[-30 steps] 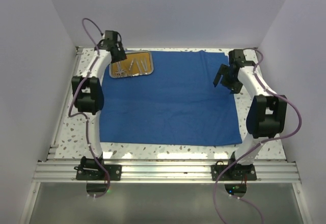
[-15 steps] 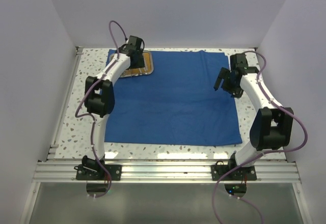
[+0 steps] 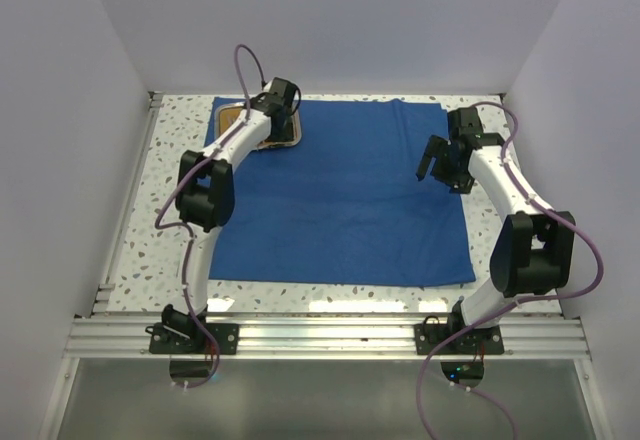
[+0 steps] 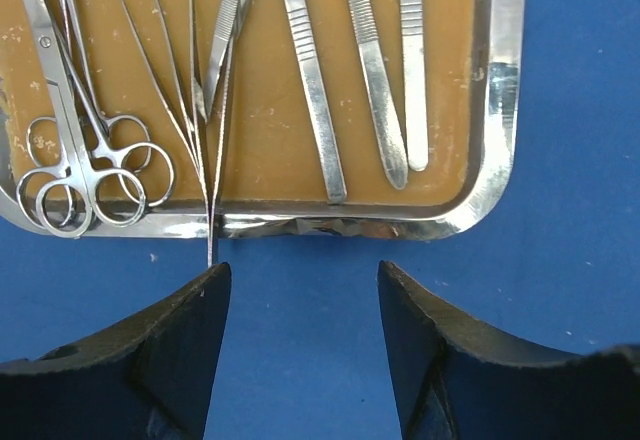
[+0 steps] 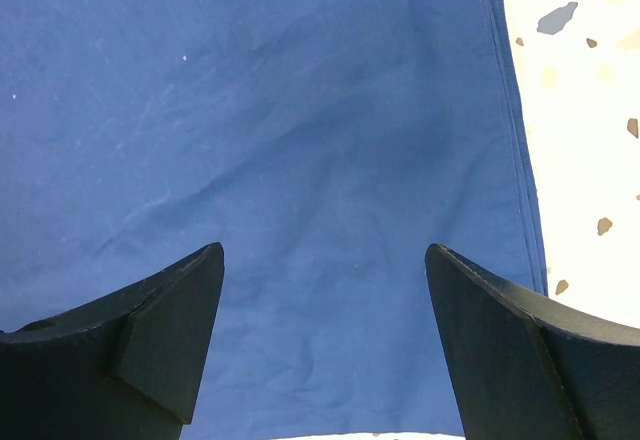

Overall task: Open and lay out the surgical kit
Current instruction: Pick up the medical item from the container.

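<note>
Left wrist only: scalpels, forceps, tweezers inside the tray.

Matt blue cloth wrap, glossy steel tray

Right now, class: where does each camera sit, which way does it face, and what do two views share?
Top: above and behind the bases, looking down on the table and cloth; left arm and right arm show.
Left wrist: on the left arm, facing down at the tray of instruments; the open left claw shows at the bottom.
Right wrist: on the right arm, facing down at the cloth's edge; the open right claw shows at the bottom.
Shared: cloth in all three; tray in top and left wrist.
</note>
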`<state>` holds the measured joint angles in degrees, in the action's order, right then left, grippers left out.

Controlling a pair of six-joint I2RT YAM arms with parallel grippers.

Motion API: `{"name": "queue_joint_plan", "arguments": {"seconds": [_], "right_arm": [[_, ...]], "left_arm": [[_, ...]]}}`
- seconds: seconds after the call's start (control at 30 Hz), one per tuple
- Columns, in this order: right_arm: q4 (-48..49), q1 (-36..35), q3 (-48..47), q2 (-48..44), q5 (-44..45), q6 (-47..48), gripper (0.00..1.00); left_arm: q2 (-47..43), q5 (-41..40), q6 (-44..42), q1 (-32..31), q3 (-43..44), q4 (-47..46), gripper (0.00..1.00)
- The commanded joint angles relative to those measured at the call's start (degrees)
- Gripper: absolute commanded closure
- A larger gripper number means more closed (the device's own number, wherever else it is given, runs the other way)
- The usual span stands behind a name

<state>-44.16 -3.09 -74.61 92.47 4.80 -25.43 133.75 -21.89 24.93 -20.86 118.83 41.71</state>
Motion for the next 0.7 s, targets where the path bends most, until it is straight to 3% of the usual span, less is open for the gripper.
{"name": "queue_joint_plan", "arguments": {"seconds": [0.0, 0.67], "right_arm": [[1.2, -0.4, 0.5, -2.7, -0.7, 0.9, 0.14], [-3.0, -0.4, -4.2, 3.0, 1.2, 2.5, 0.16]], "left_arm": [[-0.2, -2.2, -0.5, 1.3, 2.2, -0.3, 0.36], [2.7, 3.3, -1.5, 6.2, -0.3, -4.4, 0.42]]}}
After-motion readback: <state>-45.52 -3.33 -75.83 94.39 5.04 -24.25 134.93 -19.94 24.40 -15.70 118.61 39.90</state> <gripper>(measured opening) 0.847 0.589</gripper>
